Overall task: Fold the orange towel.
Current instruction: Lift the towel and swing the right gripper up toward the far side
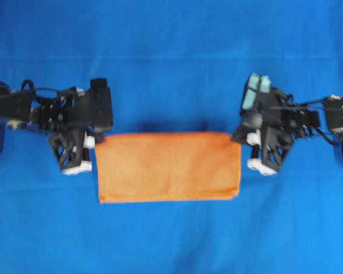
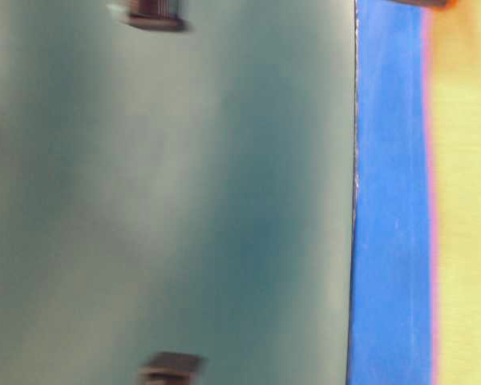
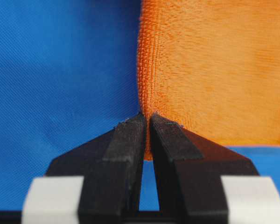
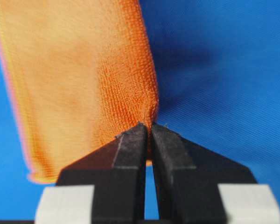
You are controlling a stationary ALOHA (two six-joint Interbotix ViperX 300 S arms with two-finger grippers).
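The orange towel (image 1: 168, 166) lies on the blue sheet with its far edge held up, as a wide rectangle, long side running left to right. My left gripper (image 1: 94, 140) is at its far left corner, shut on the towel's hem (image 3: 147, 105); orange cloth shows between the black fingertips. On the opposite side, my right gripper (image 1: 243, 138) pinches the far right corner, shut on the cloth (image 4: 149, 116). In the table-level view the towel (image 2: 465, 200) is a pale blurred band at the right.
The blue sheet (image 1: 171, 63) covers the whole table around the towel. Both arms reach in from the sides at towel height. A grey-green wall (image 2: 168, 200) fills most of the blurred table-level view.
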